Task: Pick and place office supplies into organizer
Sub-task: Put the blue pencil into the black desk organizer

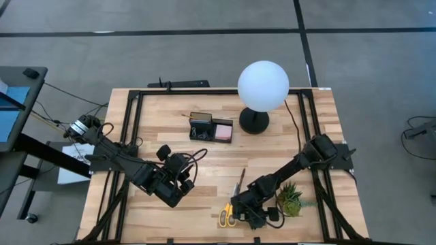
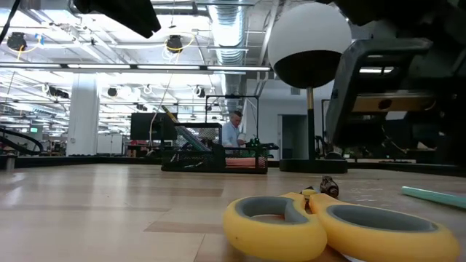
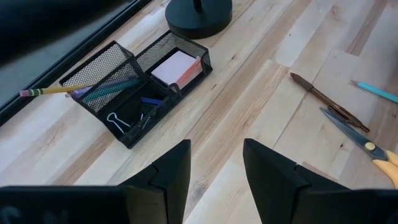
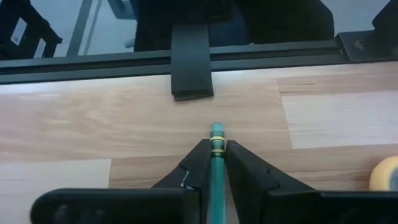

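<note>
Yellow-handled scissors (image 2: pixel 342 227) lie nearest on the tabletop (image 1: pixel 218 156). Right pincer (image 4: pixel 214 163) is clamped on a teal pencil (image 4: pixel 217 174) near its eraser end; such an off-centre hold risks swinging short of the organizer (image 1: pixel 210 127). Left pincer (image 3: pixel 216 163) stands apart, empty.

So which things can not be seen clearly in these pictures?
- Teal pencil: right wrist view, the right gripper shut on it hides its length.
- Scissors: low view, blades hidden behind the handles.
- Organizer: high view, contents too small to identify.
- Person: low view, far off, small.
</note>
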`<state>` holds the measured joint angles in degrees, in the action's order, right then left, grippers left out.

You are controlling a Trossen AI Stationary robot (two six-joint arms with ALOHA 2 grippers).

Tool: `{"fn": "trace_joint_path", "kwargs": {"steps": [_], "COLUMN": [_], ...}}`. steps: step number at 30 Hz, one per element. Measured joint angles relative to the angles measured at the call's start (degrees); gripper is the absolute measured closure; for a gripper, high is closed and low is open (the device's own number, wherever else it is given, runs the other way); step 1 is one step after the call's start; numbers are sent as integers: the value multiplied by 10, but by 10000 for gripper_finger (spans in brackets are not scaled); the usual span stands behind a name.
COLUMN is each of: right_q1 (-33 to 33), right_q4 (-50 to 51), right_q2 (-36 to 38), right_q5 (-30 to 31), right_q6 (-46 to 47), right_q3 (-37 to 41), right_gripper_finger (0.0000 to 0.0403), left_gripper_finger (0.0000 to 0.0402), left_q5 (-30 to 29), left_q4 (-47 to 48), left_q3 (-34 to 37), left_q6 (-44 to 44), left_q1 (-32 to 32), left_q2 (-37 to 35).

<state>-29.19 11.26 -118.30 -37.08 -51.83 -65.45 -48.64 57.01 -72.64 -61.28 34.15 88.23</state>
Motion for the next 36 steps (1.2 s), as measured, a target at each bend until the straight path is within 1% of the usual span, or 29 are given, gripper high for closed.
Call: {"fn": "trace_joint_path", "kwargs": {"steps": [9, 18, 24, 28, 31, 33, 34, 36], "right_q1": [36, 47, 62, 74, 84, 89, 89, 88], "right_q4": [-27, -78, -102, -116, -125, -132, -138, -141], "right_q2": [-10, -11, -18, -50, -70, -72, -72, -64], "right_q5": [-19, 23, 16, -12, -67, -86, -91, -80], "right_q6": [-40, -65, 0, 5, 11, 29, 40, 51], "right_q3": [2, 2, 2, -1, -3, -3, -2, 0], "right_gripper_finger": [360, 360, 361, 374, 389, 395, 396, 397], "left_gripper_finger": [258, 258, 258, 258, 258, 258, 258, 258], "left_q5": [24, 27, 27, 30, 33, 35, 36, 36], "left_q4": [-10, -10, -9, -10, -10, -10, -10, -10], "left_q3": [0, 0, 0, 0, 0, 0, 0, 0], "left_q6": [0, 4, 9, 8, 4, 4, 3, 2], "left_q1": [0, 0, 0, 0, 0, 0, 0, 0], "left_q2": [0, 0, 0, 0, 0, 0, 0, 0]}}
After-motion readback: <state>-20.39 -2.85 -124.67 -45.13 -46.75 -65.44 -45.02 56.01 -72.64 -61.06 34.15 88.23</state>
